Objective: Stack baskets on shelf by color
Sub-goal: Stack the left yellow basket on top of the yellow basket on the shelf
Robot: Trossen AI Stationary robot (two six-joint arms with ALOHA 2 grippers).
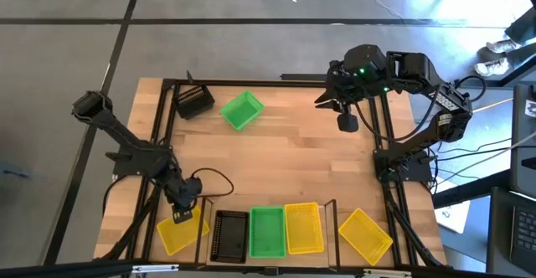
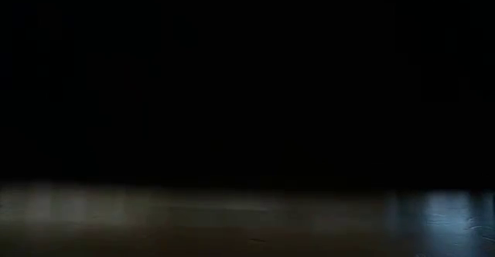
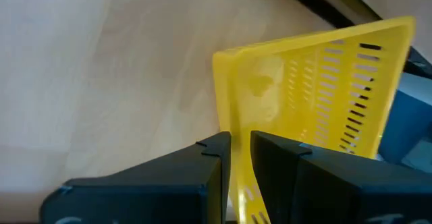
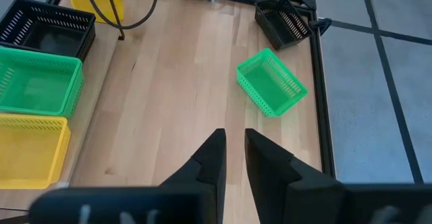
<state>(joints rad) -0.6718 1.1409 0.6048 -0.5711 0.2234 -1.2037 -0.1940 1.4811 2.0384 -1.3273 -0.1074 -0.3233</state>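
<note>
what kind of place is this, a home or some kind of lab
Most likely a robotics lab or test cell, not a home: two dark arms bolted to a wooden table with a black metal frame, loose cables trailing over a bare grey tiled floor, and sorted plastic baskets as practice props.

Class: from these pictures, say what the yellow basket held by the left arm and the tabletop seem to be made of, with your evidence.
Yellow basket: probably moulded plastic, smooth and slightly glossy, with uniform colour and neat rows of slots. Tabletop: looks like pale wood, matte, with visible grain and plank seams.
</note>
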